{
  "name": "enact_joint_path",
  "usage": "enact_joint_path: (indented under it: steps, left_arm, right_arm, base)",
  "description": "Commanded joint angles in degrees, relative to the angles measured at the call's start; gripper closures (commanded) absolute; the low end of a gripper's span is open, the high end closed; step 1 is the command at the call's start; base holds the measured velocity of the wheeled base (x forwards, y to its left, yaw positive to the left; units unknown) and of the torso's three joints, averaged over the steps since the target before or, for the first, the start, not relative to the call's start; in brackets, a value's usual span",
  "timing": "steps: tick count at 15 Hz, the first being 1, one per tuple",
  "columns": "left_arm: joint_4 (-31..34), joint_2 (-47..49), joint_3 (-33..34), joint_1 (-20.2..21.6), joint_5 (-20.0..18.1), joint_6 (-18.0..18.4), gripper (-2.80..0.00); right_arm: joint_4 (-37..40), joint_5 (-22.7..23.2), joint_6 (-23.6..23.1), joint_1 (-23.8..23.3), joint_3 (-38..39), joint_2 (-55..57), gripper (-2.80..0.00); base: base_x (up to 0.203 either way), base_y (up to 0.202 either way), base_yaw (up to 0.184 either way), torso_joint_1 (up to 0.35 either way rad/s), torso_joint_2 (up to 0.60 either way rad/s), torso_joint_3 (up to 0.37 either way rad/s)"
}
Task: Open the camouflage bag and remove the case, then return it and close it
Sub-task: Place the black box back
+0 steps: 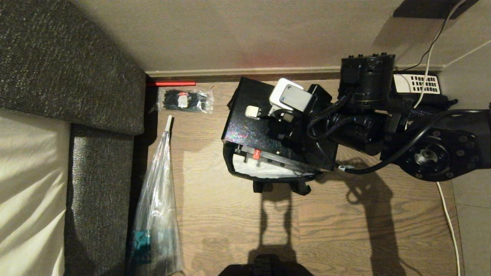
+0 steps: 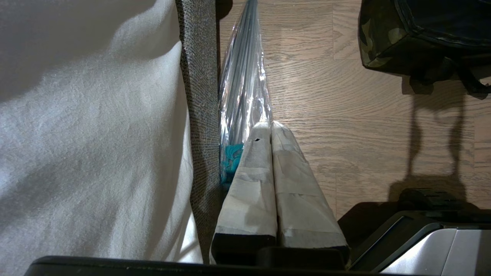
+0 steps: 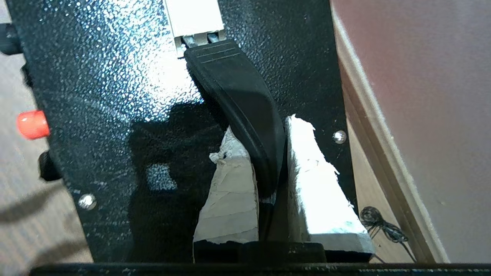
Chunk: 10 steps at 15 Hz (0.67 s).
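A dark woven sofa (image 1: 69, 65) with a pale cushion (image 1: 27, 184) is filling the left of the head view. A crinkly clear plastic umbrella (image 1: 157, 199) is lying along the sofa's edge, and a small clear packet of black ties (image 1: 186, 100) is sitting above it near the skirting board (image 1: 238, 71). A black desk telephone (image 1: 420, 86) with a white keypad is sitting at the upper right.

At centre, the right gripper (image 3: 264, 153) is clamping its taped, frayed fingers (image 3: 230, 191) on the smooth black handle (image 3: 241, 103) of the case (image 1: 257, 126), a speckled black hard box with a red button (image 1: 256, 153). The case is hanging over the open camouflage bag (image 1: 268, 174) on the wood-grain floor (image 1: 345, 218).

In the left wrist view, the left gripper (image 2: 270, 128) is resting closed and empty beside the sofa.
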Motion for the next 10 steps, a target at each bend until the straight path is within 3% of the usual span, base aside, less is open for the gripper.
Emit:
enact_joint_path:
  steps: [1,10]
  left_arm:
    - [0.0,-0.1,0.0,0.0,0.0,0.0,0.0]
    - [0.0,0.1,0.0,0.0,0.0,0.0,0.0]
  right_arm:
    - [0.9,-0.1,-0.1,0.0,0.4,-0.1,0.0]
    - [3.0,-0.1,1.5,-0.9,2.1,-2.3,0.0]
  base:
    - [0.0,0.0,0.0,0.0,0.0,0.0]
    - [0.0,0.0,0.0,0.0,0.0,0.0]
